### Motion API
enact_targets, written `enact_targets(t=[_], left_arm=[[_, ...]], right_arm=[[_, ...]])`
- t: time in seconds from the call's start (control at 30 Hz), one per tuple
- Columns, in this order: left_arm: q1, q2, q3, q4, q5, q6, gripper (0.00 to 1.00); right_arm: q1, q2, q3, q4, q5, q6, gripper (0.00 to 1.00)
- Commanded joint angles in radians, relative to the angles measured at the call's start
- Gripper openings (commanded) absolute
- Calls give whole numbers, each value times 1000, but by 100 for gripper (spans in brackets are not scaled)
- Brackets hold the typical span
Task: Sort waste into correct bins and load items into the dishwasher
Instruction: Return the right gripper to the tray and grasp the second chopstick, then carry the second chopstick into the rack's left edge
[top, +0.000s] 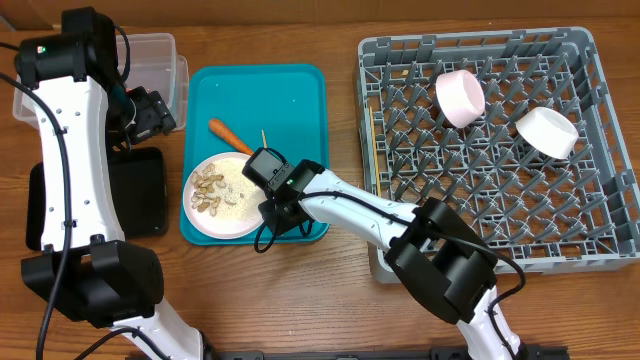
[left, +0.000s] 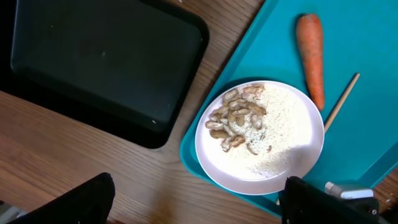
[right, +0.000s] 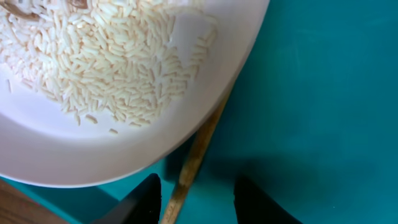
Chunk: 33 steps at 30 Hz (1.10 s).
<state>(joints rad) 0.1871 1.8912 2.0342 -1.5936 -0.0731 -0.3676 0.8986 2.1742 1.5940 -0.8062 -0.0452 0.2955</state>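
A round white plate (top: 222, 193) with nut shells (top: 207, 190) and rice grains lies on the teal tray (top: 290, 100). An orange carrot (top: 229, 136) lies beside it. One wooden chopstick (right: 193, 158) runs out from under the plate's rim (right: 124, 162). My right gripper (right: 202, 202) is partly open and closing, low over the tray, its fingers on either side of that chopstick, which lies nearer the left finger. My left gripper (left: 199, 205) hangs wide open and empty, high over bare wood between the black tray (left: 106, 62) and the plate (left: 261, 134). The carrot (left: 310, 56) and the chopstick (left: 342, 99) show past the plate.
The clear tub (top: 155, 60) stands at the back left, the black tray (top: 135, 190) in front of it. On the right, the grey dish rack (top: 590, 60) holds a pale-pink bowl (top: 460, 97) and a white bowl (top: 547, 131).
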Motion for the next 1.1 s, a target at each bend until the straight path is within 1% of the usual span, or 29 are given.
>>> enact_targets(t=[0.0,0.07,0.17,0.47,0.63,0.77,0.87,1.07], left_arm=[[2,-1,3,2,-12,-14,89],[2,-1,3,1,-12,-14,89],[2,-1,3,1,-12,-13,89],[2,-1,3,1,-12,-14,89],[2,-1,3,1,-12,-13,89],[2,-1,3,1,-13,-13,89],[2,-1,3,0,-12,-13,89],[2,-1,3,1,-12,-13,89]], right_arm=[[5,55,-8,-9,37,23,40],[5,62,-10,-17,38,34,36],[5,63,-13,-19,56,69,23],[5,63,-13,-26,55,77,5],[2,63,-7,-41,60,77,4],[-12,51,18,-80,104,78,4],[-30,27,32,-93,146,80,4],[-99,-47,52,-111,150,79,4]])
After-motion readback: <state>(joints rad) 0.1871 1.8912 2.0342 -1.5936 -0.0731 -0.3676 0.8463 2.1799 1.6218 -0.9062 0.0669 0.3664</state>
